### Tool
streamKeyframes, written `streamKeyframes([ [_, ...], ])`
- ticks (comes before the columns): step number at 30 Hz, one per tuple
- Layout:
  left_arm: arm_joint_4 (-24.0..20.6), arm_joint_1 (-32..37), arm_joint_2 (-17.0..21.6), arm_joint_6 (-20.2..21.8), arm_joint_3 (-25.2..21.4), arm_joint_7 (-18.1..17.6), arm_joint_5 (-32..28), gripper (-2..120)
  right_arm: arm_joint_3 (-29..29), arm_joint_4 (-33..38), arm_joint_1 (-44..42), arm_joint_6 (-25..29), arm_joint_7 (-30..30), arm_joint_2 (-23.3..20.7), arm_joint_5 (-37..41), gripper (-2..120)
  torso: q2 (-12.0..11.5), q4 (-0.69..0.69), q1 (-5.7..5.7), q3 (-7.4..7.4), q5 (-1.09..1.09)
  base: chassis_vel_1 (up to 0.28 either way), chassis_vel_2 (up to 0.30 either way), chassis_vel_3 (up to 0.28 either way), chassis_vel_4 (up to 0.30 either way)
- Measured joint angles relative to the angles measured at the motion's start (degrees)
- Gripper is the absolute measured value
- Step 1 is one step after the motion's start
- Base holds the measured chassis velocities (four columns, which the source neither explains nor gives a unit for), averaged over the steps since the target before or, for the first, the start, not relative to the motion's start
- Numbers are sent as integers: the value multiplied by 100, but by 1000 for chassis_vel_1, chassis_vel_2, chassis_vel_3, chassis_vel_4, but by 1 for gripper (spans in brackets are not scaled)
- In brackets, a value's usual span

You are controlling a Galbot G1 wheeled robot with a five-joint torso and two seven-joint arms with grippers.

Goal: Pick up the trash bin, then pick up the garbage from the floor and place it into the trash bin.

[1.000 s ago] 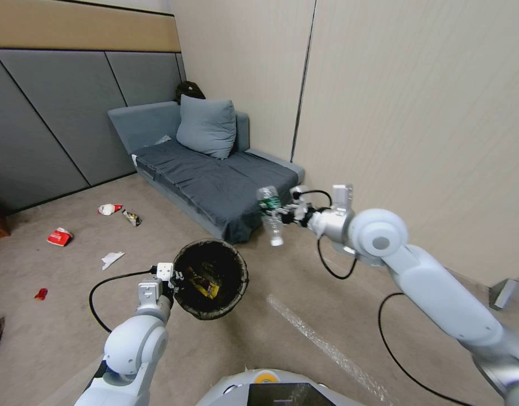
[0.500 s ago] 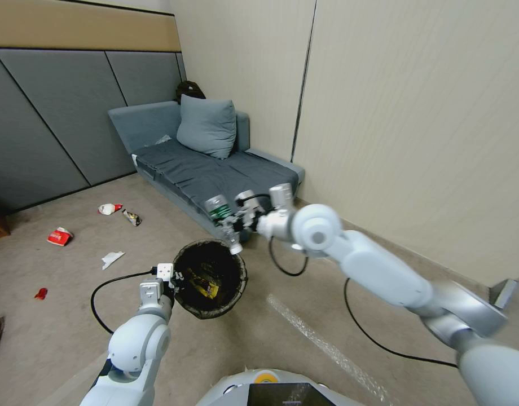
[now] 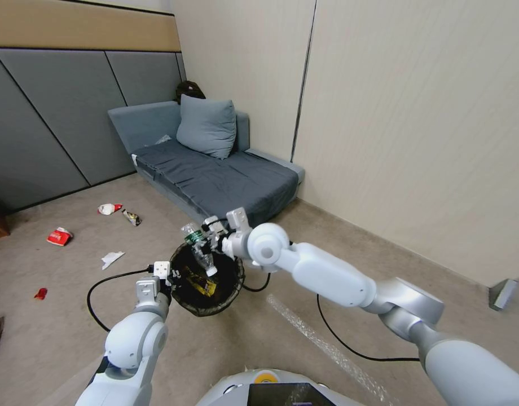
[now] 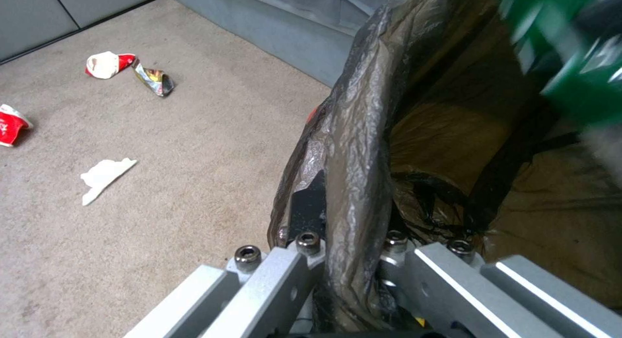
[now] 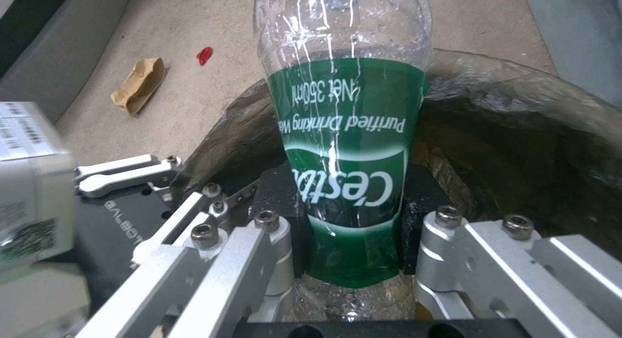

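My left gripper is shut on the left rim of the trash bin, holding it off the carpet; its fingers pinch the black liner. My right gripper is shut on a clear plastic bottle with a green label and holds it neck-down over the bin's mouth. The right wrist view has the bottle between the pads above the bin's rim. Garbage lies on the floor to the left: red-and-white packets, a wrapper, white paper, a red scrap.
A grey sofa with a cushion stands against the wall just beyond the bin. A flattened brown paper bag lies on the carpet. Black cables and a bubble-wrap strip cross the floor on the right.
My right arm has swung left with the bottle, from in front of the sofa's corner to over the bin's mouth. The left arm and the bin have stayed put.
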Motion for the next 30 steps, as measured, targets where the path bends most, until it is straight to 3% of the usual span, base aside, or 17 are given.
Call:
streamKeyframes([
  [5, 1, 2, -13, 0, -11, 0, -1, 0, -3, -104, -41, -49, 67, 68, -22, 21, 0, 0, 0, 0, 0, 0, 0, 0, 0],
  [8, 10, -3, -30, 0, -35, -2, -1, 0, -16, -135, -102, -93, 176, 63, -19, 34, 0, 0, 0, 0, 1, 0, 0, 0, 0],
  [13, 15, 5, -40, 0, -35, -1, -2, 0, -7, -140, -188, -110, 197, 41, -15, 46, 0, 0, 0, 0, 1, 0, 0, 0, 0],
  [15, 20, 6, -55, 0, -29, -1, 12, 0, -5, -169, -235, 101, 232, 37, -53, 60, 0, 0, 0, 0, 1, 0, 0, 0, 0],
  [24, 17, 6, -62, 0, -23, 0, 31, 0, 131, -105, -199, 45, 299, 21, 82, 92, 0, 0, 0, 0, 1, 0, 0, 0, 0],
  [30, 17, 6, -39, 0, -18, 0, 30, 0, 221, -27, -196, 6, 334, 15, 111, 100, 0, 0, 0, 0, 2, 0, 0, 0, 0],
])
